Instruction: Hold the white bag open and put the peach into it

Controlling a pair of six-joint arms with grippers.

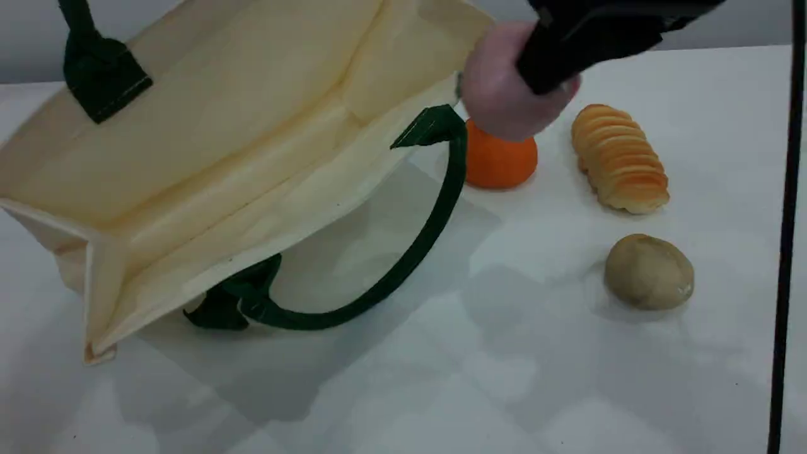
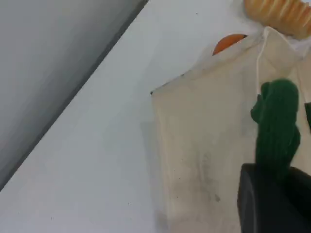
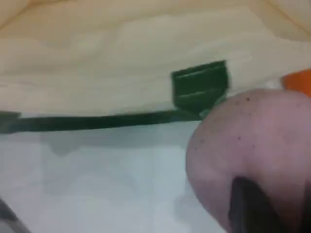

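Scene view: high, slanted over table [image 1: 567, 378]. Wrist views close; all share white bag [image 1: 220, 126].

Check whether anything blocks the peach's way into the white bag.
Nothing visible does. The peach, held in the right gripper, hangs beside the white bag, whose mouth gapes toward the camera. The lower green handle droops below the opening, and the orange fruit sits under the peach, clear of the mouth.

A glossy white surface [image 1: 441, 378] catches soft shadows; behind it a plain grey wall [image 1: 38, 44], a thin black pole [image 1: 788, 221] at right.
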